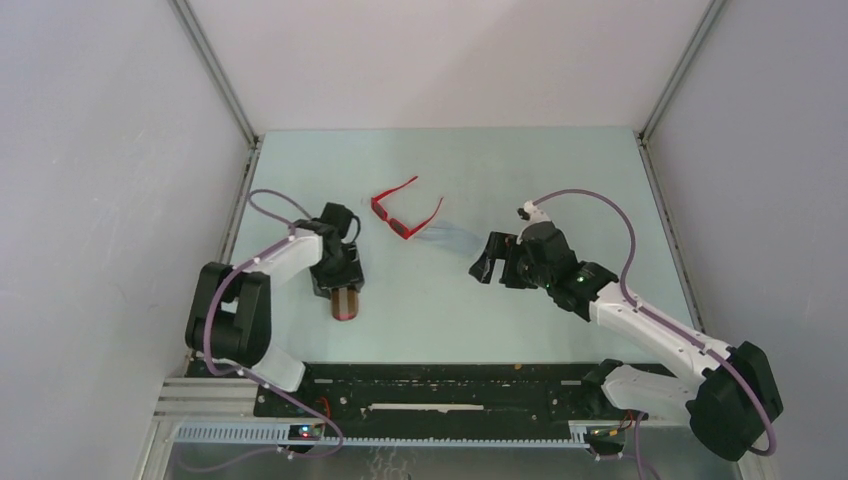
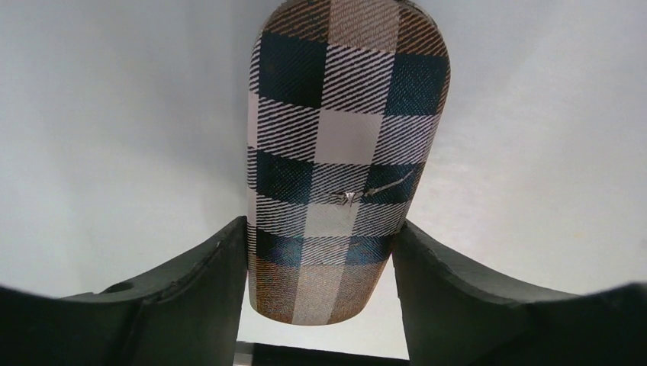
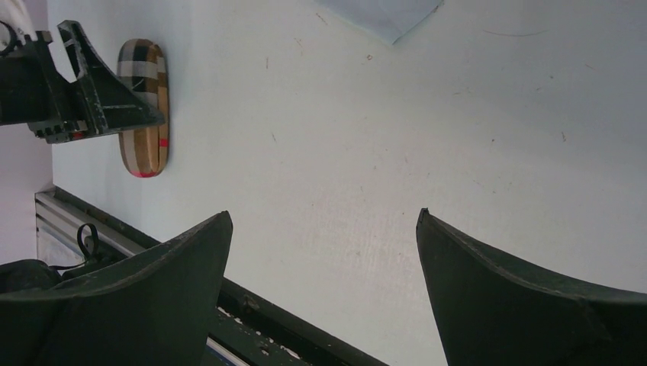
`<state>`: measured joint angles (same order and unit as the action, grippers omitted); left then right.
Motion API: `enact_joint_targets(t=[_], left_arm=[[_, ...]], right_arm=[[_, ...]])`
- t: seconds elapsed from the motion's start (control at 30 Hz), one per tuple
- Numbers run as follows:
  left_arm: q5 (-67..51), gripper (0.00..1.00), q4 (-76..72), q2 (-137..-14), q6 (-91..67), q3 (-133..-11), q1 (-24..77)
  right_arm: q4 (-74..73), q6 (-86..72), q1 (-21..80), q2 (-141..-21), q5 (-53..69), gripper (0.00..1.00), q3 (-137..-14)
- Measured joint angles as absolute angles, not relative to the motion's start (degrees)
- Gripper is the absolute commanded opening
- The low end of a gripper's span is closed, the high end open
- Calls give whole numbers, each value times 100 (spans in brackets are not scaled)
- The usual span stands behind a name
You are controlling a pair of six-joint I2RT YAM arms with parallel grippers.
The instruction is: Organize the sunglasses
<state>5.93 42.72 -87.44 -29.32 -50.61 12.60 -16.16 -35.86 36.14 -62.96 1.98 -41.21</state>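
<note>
The red-framed sunglasses (image 1: pixel 393 221) lie unfolded on the table, arms spread, between the two arms and touched by neither gripper. My left gripper (image 1: pixel 340 285) (image 2: pixel 322 223) has come down over the brown plaid case (image 1: pixel 345 304) (image 2: pixel 336 152). Its two fingers press against the case's two long sides near one end. The right wrist view shows that case (image 3: pixel 145 114) lying flat with the left gripper (image 3: pixel 99 107) on it. My right gripper (image 1: pixel 497 262) (image 3: pixel 323 214) hangs open over bare table to the right of the sunglasses, holding nothing.
A pale blue cloth (image 1: pixel 452 236) (image 3: pixel 381 15) lies flat just right of the sunglasses, partly under one arm of theirs. The black base rail (image 1: pixel 440 385) runs along the near edge. Grey walls close in the table at the left, right and back.
</note>
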Motion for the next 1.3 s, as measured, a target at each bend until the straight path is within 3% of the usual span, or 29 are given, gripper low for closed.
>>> enact_joint_targets(t=[0.33, 0.67, 0.9, 1.03, 1.17, 1.3], left_arm=[[185, 63, 3868, -9679, -3503, -6200, 3098], [-1557, 60, 2746, -9714, -3911, -6235, 3555], [-2847, 41, 1568, -9408, -4021, -5957, 3524], [-3483, 24, 545, -9225, -4458, -5706, 3450], [-3852, 1, -517, -9126, -5089, -5507, 3240], [-4086, 0, -1704, -9126, -5966, -5395, 2980]], right_arm=[[-1859, -3618, 3575, -6097, -178, 100, -3913], [-2034, -3645, 3404, -5857, -436, 100, -3889], [-1055, -3938, 2615, -5452, 810, 100, -3199], [292, -4425, 1774, -5358, 2154, 100, -2488], [1765, -5083, 1387, -5629, 3260, 100, -2185], [3151, -5680, 1367, -5983, 3916, 100, -2112]])
